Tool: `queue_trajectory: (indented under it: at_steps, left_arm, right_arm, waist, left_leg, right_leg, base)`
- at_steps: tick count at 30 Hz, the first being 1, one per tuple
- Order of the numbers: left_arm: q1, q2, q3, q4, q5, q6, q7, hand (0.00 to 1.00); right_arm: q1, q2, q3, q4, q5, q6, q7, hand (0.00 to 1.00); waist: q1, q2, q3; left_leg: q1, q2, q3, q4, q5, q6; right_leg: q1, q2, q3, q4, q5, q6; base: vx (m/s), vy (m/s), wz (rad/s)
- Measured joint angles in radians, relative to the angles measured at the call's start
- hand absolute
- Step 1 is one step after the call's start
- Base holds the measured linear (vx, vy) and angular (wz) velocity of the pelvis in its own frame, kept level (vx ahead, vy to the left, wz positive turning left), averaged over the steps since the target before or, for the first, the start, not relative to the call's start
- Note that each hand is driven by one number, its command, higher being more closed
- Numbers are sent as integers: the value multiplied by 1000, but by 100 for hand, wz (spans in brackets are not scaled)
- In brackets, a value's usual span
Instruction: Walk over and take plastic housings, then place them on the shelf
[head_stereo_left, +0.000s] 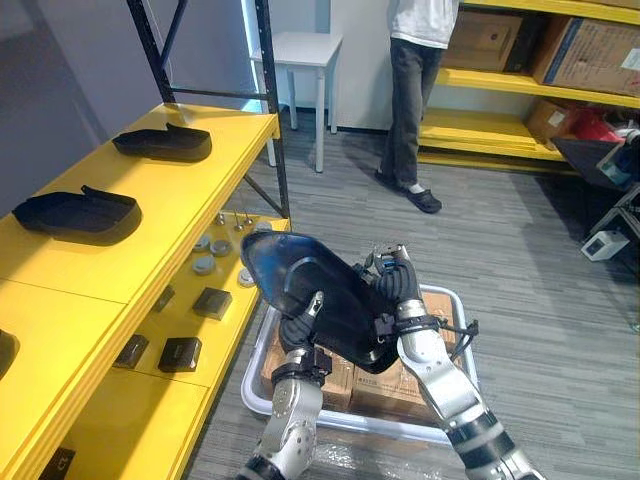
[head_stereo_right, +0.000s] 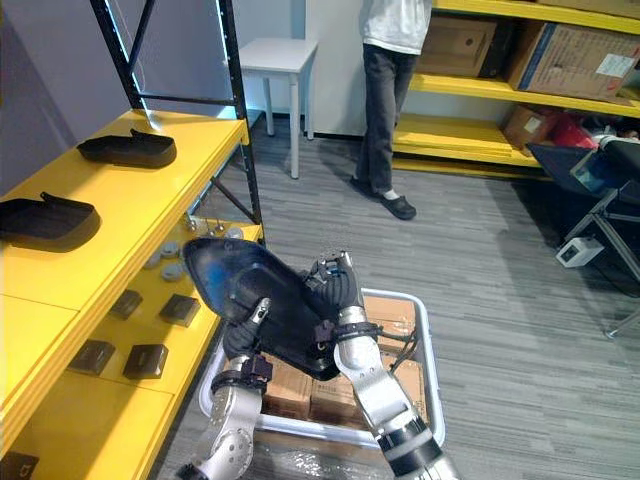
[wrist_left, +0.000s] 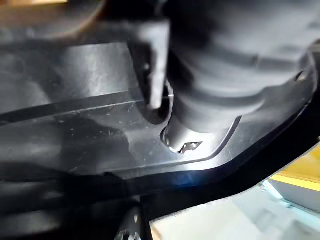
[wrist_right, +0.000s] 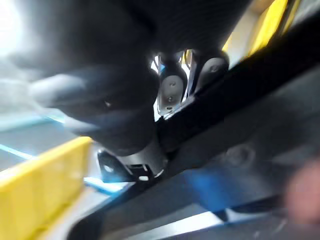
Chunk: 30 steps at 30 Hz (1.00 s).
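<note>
Left hand (head_stereo_left: 312, 310) and right hand (head_stereo_left: 393, 286): both clasped on one black plastic housing (head_stereo_left: 297, 272), held tilted above white bin (head_stereo_left: 254, 385), just beside yellow shelf (head_stereo_left: 205, 190). Shelved already: near housing, middle housing, far housing (head_stereo_left: 163, 142). Judged outstanding: carry this one across, set it down.

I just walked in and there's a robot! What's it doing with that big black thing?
The robot is holding a plastic housing with its left hand and right hand, above a white bin of cardboard boxes on the floor. The yellow shelf is on its left, with three housings lying on it. A person stands further back.
</note>
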<state>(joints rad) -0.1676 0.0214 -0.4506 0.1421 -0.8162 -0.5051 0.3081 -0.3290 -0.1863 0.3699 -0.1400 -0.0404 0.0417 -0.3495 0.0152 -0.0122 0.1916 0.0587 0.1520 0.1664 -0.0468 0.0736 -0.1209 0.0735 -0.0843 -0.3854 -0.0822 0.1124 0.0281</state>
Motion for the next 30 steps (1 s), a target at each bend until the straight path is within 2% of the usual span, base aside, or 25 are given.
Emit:
queue_trajectory:
  at_steps: [1, 2, 3, 4, 6, 8, 10, 11, 13, 14, 15, 16, 17, 19, 20, 21, 22, 23, 26, 27, 29, 30]
  left_arm:
    - [26, 8, 8, -32, 21, 15, 0, 100]
    - [43, 16, 10, -54, 26, 22, 1, 100]
    - [79, 29, 25, -100, 41, 36, 7, 100]
    - [91, 37, 48, -126, 62, 56, 10, 100]
    - [95, 55, 82, -159, 102, 85, 11, 100]
    - [113, 75, 114, -217, 213, 117, 11, 100]
    - [153, 111, 173, -320, 395, 152, 12, 100]
    - [163, 120, 188, -349, 431, 161, 11, 100]
    - [185, 144, 251, -433, 538, 181, -14, 100]
    - [184, 149, 271, -449, 560, 183, -33, 100]
    - [185, 154, 285, -461, 570, 185, -57, 100]
    - [192, 158, 306, -474, 578, 188, -78, 100]
    - [214, 181, 341, -503, 593, 189, -92, 100]
    - [227, 200, 371, -519, 593, 189, -103, 100]
    - [229, 223, 418, -523, 592, 189, -115, 100]
    - [230, 229, 437, -522, 587, 189, -116, 100]
    - [230, 246, 484, -513, 564, 189, -117, 100]
    - [229, 266, 517, -501, 541, 187, -115, 100]
    - [214, 300, 544, -455, 498, 185, -113, 100]
    - [200, 303, 540, -431, 479, 185, -112, 100]
    - [206, 300, 541, -430, 459, 185, -114, 100]
    - [209, 285, 543, -431, 443, 185, -120, 100]
  right_arm:
    - [39, -4, 8, -39, 17, -18, 8, 0]
    - [56, -6, 13, -51, 25, -25, 14, 0]
    - [85, -10, 25, -66, 43, -45, 27, 0]
    - [116, -16, 29, -86, 52, -63, 39, 0]
    - [141, -16, 36, -78, 77, -76, 46, 0]
    - [156, -15, 53, -68, 112, -93, 46, 0]
    - [167, -8, 102, -20, 119, -122, 31, 0]
    - [169, -7, 115, -10, 129, -133, 25, 0]
    - [181, 11, 149, 12, 137, -147, 0, 0]
    - [195, 15, 150, 12, 137, -153, -10, 0]
    - [213, 19, 143, 11, 138, -167, -28, 0]
    - [230, 24, 143, 11, 150, -183, -43, 0]
    - [260, 38, 140, 12, 154, -203, -59, 0]
    - [275, 52, 133, 12, 163, -226, -67, 0]
    - [280, 69, 95, 12, 174, -244, -67, 0]
    - [279, 75, 77, 12, 174, -250, -64, 0]
    - [278, 83, 28, 10, 175, -266, -62, 0]
    - [279, 81, -18, 10, 175, -272, -62, 0]
    - [299, 73, -104, 8, 175, -271, -59, 0]
    - [325, 69, -158, 2, 176, -271, -52, 0]
    - [345, 69, -197, 1, 191, -270, -36, 0]
    - [357, 64, -222, 3, 198, -268, -23, 0]
  waist:
    - [0, 2, -4]
    - [-1, 2, -8]
    - [-1, 3, -21]
    - [-3, 4, -23]
    - [-4, 12, -27]
    - [2, 25, -37]
    - [45, 22, -41]
    - [57, 21, -43]
    - [62, 22, -43]
    - [59, 20, -42]
    - [58, 20, -41]
    - [58, 21, -40]
    - [49, 30, -35]
    - [47, 31, -35]
    - [46, 30, -35]
    - [47, 30, -35]
    - [44, 30, -35]
    - [31, 29, -35]
    - [-5, 28, -39]
    - [-17, 20, -44]
    - [-25, 7, -51]
    - [-25, 4, -61]
  left_leg:
    - [1, -3, -17, 0, -3, -2]
    - [3, -4, -25, 1, -8, -8]
    - [-2, 4, 4, 7, -20, 5]
    - [-5, 26, 101, 26, -19, 6]
    - [-17, 60, 218, 68, -15, 14]
    - [-34, 64, 268, 93, 17, 55]
    - [-30, -5, 233, 69, 23, 69]
    - [-32, -22, 229, 65, 19, 76]
    - [-50, -83, 184, 88, -13, 122]
    - [-55, -99, 161, 113, -30, 135]
    - [-58, -110, 138, 146, -54, 146]
    - [-54, -121, 118, 171, -76, 159]
    - [-42, -123, 72, 188, -104, 176]
    - [-36, -121, 31, 184, -107, 182]
    - [-37, -125, -19, 171, -104, 188]
    - [-37, -129, -34, 166, -102, 190]
    - [-38, -142, -70, 148, -100, 192]
    - [-44, -160, -108, 143, -100, 192]
    - [-56, -196, -207, 143, -100, 191]
    - [-57, -212, -264, 138, -98, 182]
    - [-60, -231, -317, 140, -88, 161]
    - [-75, -238, -350, 153, -94, 144]
  right_leg:
    - [19, -5, -25, 1, -9, 4]
    - [28, -7, -37, 3, -12, 5]
    - [43, -13, -67, 4, -17, 7]
    - [71, -26, -120, 7, -27, 16]
    - [102, -56, -210, 48, -58, 34]
    - [113, -99, -289, 112, -95, 63]
    - [109, -185, -320, 206, -133, 100]
    - [103, -209, -323, 232, -141, 108]
    - [81, -315, -344, 377, -152, 106]
    - [70, -361, -337, 464, -147, 94]
    - [46, -406, -318, 570, -126, 43]
    - [12, -441, -268, 675, -81, -33]
    - [-69, -455, -143, 832, -54, -78]
    - [-112, -416, -83, 902, -129, -32]
    - [-145, -349, -49, 883, -191, -18]
    - [-153, -324, -39, 849, -205, -4]
    - [-166, -268, -5, 731, -224, 25]
    - [-176, -219, 55, 608, -227, 34]
    - [-186, -139, 223, 464, -226, 38]
    - [-176, -110, 288, 423, -226, 38]
    - [-142, -111, 267, 355, -214, 25]
    - [-104, -117, 220, 303, -195, 70]
  base:
    - [-1, 8, 40]
    - [-6, 12, 59]
    - [2, 8, 86]
    - [6, -1, 104]
    - [26, 6, 149]
    - [70, 75, 138]
    - [106, 223, 72]
    - [107, 274, 55]
    - [91, 231, 72]
    - [66, 232, 84]
    - [51, 220, 75]
    - [86, 338, 84]
    - [78, 249, 76]
    - [71, 120, 82]
    - [58, 36, 87]
    - [100, 38, 107]
    - [127, 9, 98]
    - [139, -13, 106]
    - [175, -96, 124]
    - [226, -165, 130]
    - [228, -197, 115]
    - [246, -265, 98]
